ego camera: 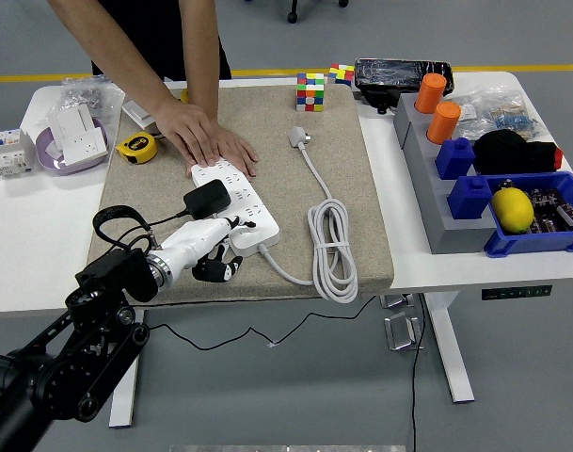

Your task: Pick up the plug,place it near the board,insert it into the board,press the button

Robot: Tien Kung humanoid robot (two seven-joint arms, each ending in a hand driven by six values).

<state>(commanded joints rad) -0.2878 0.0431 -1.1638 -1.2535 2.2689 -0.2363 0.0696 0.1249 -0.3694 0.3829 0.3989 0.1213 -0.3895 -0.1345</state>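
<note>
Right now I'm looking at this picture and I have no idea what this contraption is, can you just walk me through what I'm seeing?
This is one view from a camera mounted high on a humanoid robot, looking down over its table. The black arm entering from the lower left is the robot's left arm, ending in a white five-fingered robot hand. Its fingers are at the near end of a white power strip, by the strip's button; whether they touch it I cannot tell. A black plug already sits in the strip. The right arm is out of view.

A person stands at the far side and presses a hand flat on the strip's far end. The strip lies on a beige mat, with its own white cable coiled beside it. Also around: a tape measure, a colourful cube, and blue bins holding a lemon.
</note>
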